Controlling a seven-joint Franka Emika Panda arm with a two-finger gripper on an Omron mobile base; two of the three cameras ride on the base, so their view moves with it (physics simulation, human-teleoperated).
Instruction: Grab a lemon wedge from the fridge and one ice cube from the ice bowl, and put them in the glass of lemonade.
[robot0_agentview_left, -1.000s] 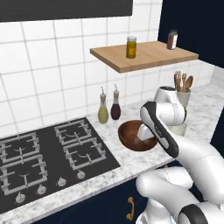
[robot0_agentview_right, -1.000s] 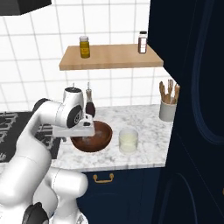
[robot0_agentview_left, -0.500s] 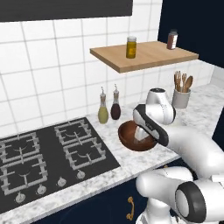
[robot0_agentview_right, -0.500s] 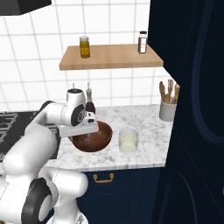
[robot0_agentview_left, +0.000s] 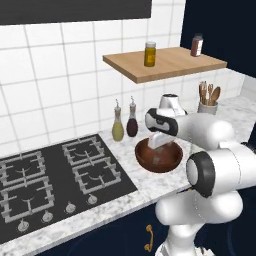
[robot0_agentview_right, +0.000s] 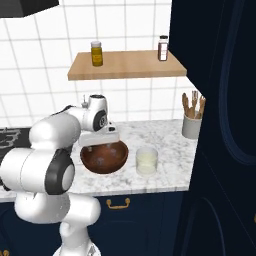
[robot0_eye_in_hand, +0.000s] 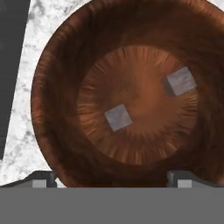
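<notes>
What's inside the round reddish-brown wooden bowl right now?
Two small pale grey ice cubes lie on the floor of the round reddish-brown wooden bowl, apart from each other: one near the centre, one further out. The bowl's near inner wall is cut off, so unseen.

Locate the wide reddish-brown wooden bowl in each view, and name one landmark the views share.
Left base view: wide reddish-brown wooden bowl, right of centre, beside the stove.
Right base view: left of centre, beside the glass of lemonade.
Hand view: central, holding two ice cubes.
Shared landmark: marble counter.

Kitchen: gas hob (robot0_agentview_left: 55, 175), white tiled wall (robot0_agentview_left: 65, 80), marble counter (robot0_agentview_right: 165, 145), spice shelf (robot0_agentview_left: 165, 62).
</notes>
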